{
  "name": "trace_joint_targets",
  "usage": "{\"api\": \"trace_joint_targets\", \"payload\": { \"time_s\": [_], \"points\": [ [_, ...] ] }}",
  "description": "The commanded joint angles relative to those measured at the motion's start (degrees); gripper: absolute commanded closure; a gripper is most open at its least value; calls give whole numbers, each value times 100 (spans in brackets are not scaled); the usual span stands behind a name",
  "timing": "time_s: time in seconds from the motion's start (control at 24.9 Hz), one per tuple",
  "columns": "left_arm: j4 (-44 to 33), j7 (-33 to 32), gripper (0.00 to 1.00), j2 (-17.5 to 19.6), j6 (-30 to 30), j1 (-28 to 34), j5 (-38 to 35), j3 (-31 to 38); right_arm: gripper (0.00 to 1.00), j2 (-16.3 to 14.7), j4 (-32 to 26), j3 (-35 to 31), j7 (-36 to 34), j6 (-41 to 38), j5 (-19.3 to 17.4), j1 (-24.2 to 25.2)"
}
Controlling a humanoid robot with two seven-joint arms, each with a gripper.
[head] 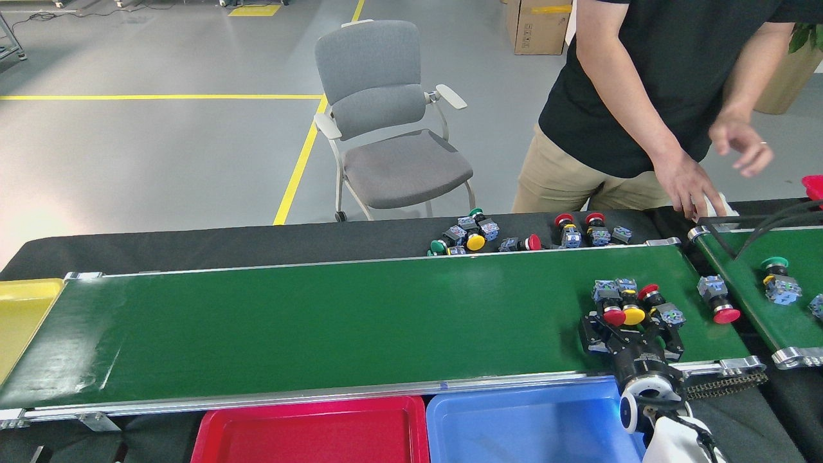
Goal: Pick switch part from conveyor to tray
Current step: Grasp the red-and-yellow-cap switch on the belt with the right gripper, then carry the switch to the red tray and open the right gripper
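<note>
Switch parts (633, 305) on green conveyor (334, 315)

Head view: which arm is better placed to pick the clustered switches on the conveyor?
Right. Its pincer sits open just short of the red switch and yellow switch; only the left gripper's fingertips are in view.
</note>
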Motion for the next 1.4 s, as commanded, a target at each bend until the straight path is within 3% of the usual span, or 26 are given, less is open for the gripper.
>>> {"api": "trace_joint_targets", "payload": {
  "time_s": [0.0,0.2,0.32,0.48,0.52,0.56,0.6,0.64,0.8,0.96,1.08,1.24,1.36],
  "points": [
    [-53,20,0,77,42,-11,22,43,75,-18,-635,47,72,-514,-12,161],
    [-62,20,0,77,34,-11,22,43,73,193,-1796,741,301,-1763,-12,829],
    [-62,20,0,77,34,-11,22,35,72,299,-1928,1822,345,-1965,23,1032],
    [-53,20,0,77,25,-20,22,26,67,378,-1638,3176,345,-1789,120,1040],
    [-53,20,0,77,25,-38,22,17,61,448,-1514,3378,345,-1727,138,1040],
    [-53,20,0,77,16,-46,22,8,46,562,-1391,3519,354,-1622,146,1040],
    [-62,20,0,68,16,-46,22,8,22,668,-1260,3598,406,-1455,146,1049],
    [-62,20,0,68,16,-46,22,8,3,703,-1198,3624,494,-1288,138,1084],
    [-62,20,0,77,16,-46,22,-1,2,703,-1277,3580,565,-1227,129,1076],
    [-79,20,0,68,16,-46,22,8,4,615,-1725,3246,556,-1033,120,1076],
    [-88,20,0,68,16,-46,22,8,5,676,-2103,2526,530,-374,120,1040],
    [-88,20,0,68,16,-38,22,26,4,694,-2200,1822,99,1261,138,996],
    [-88,20,0,68,25,-20,22,35,4,325,-2270,1656,-595,2166,138,1410]
  ]
}}
